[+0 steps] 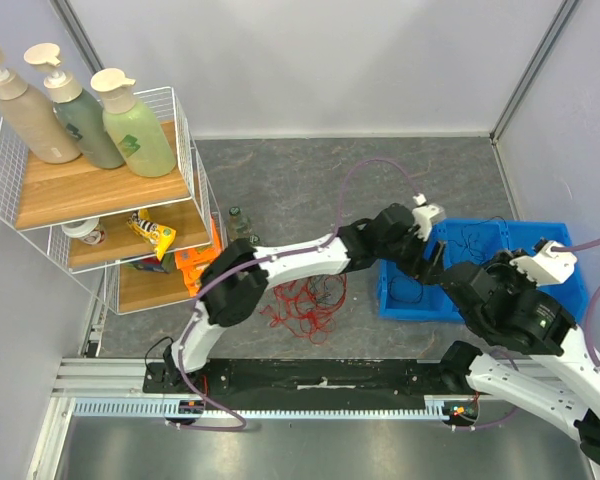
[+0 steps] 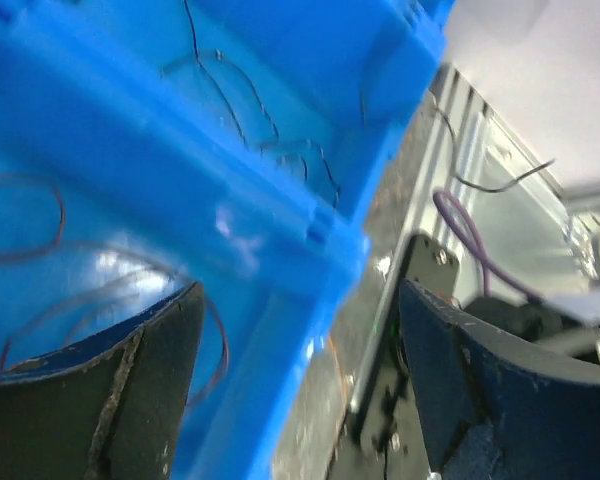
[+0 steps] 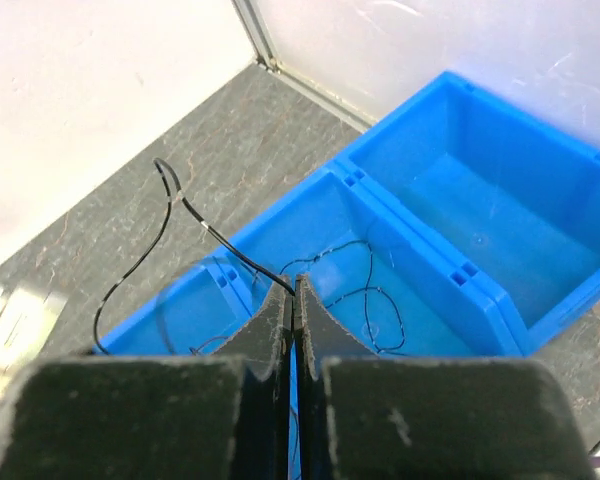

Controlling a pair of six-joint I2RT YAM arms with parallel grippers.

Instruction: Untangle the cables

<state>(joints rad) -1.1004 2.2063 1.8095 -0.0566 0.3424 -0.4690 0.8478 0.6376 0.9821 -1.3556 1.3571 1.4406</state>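
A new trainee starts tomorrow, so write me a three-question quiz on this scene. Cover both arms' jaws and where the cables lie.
1. True or false: the left jaws stand open, with nothing between them.
2. Pick one. The red cable tangle lies:
A. on the table, left of the blue bin
B. inside the blue bin
C. in the left jaws
3. Fill in: the right jaws are shut on a thin ____ cable.

Key: 1 true; 2 A; 3 black.
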